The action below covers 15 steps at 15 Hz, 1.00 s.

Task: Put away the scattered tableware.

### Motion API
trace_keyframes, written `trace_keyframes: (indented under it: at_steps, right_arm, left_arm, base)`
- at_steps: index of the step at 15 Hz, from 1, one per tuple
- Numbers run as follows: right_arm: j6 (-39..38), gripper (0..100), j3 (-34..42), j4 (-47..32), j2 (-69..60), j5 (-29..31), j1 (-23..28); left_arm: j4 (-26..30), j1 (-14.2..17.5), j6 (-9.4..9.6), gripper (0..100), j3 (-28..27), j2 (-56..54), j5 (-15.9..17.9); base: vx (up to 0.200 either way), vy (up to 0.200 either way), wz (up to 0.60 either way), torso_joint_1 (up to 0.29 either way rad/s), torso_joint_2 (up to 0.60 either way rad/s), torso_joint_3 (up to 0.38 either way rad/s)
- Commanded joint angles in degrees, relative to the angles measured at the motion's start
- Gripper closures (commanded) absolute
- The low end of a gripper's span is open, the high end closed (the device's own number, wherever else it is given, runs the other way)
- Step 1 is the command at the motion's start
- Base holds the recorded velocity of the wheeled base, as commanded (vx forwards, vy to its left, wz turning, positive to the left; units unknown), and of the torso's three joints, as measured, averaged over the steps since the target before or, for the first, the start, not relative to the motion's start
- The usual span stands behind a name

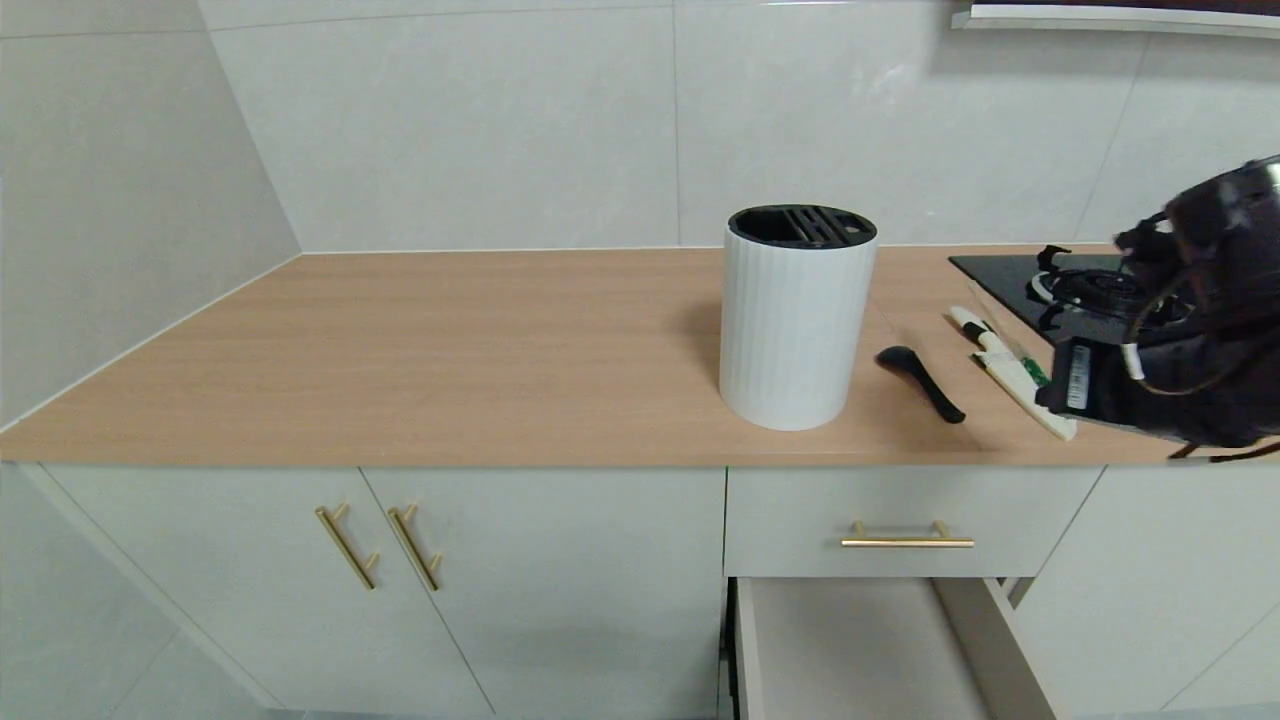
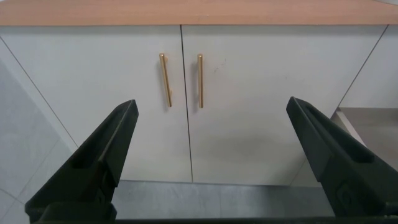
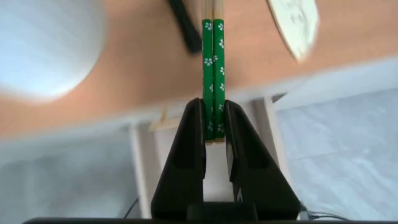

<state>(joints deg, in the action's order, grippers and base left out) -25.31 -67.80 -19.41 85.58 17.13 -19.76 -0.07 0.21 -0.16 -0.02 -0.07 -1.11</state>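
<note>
1. At the worktop's [image 1: 450, 350] right end, my right gripper [image 3: 212, 112] is clamped on a pair of green chopsticks [image 3: 207, 56]. They're lifted clear.
2. My left gripper [image 2: 211, 155] is spread wide and empty, hanging low in front of the cabinet doors [image 2: 249, 124].
3. Progress looks early: nothing shows sticking out of the white holder [image 1: 798, 330]. The black spoon [image 1: 920, 382] and the white utensil [image 1: 1008, 380] lie loose between the holder and the stove [image 1: 1080, 285].
4. Edges: the spoon, utensil and holder all sit near the worktop's front edge, with an open drawer [image 1: 860, 640] below.
5. Room: there's broad bare worktop left of the holder. The stove crowds my right side.
</note>
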Motion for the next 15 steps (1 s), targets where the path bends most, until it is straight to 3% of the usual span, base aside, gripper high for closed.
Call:
trace_keyframes:
  at_steps: [1,4,8,12,15]
  right_arm:
    - [1.3,100,5.4,-5.4,-18.7,-8.6,-0.1]
    - [1.6,100,4.3,-15.8,-25.0,-14.5,-0.5]
    - [7.9,100,-1.5,-37.3,-24.5,-21.3,-3.1]
    - [9.7,100,0.1,-44.4,-16.1,-23.8,-7.7]
    - [9.8,100,2.5,-44.2,-4.9,-29.4,-7.9]
  left_arm:
    - [0.0,0.1,-0.02,0,0.0,0.1,0.0]
    - [0.0,0.1,-0.02,0,0.0,0.1,0.0]
    - [0.0,0.1,-0.02,0,0.0,0.1,0.0]
    - [0.0,0.1,-0.02,0,0.0,0.1,0.0]
    - [0.0,0.1,-0.02,0,0.0,0.1,0.0]
  base:
    - [0.000,0.000,0.00,0.000,0.00,0.000]
    - [0.000,0.000,0.00,0.000,0.00,0.000]
    - [0.000,0.000,0.00,0.000,0.00,0.000]
    - [0.000,0.000,0.00,0.000,0.00,0.000]
    - [0.000,0.000,0.00,0.000,0.00,0.000]
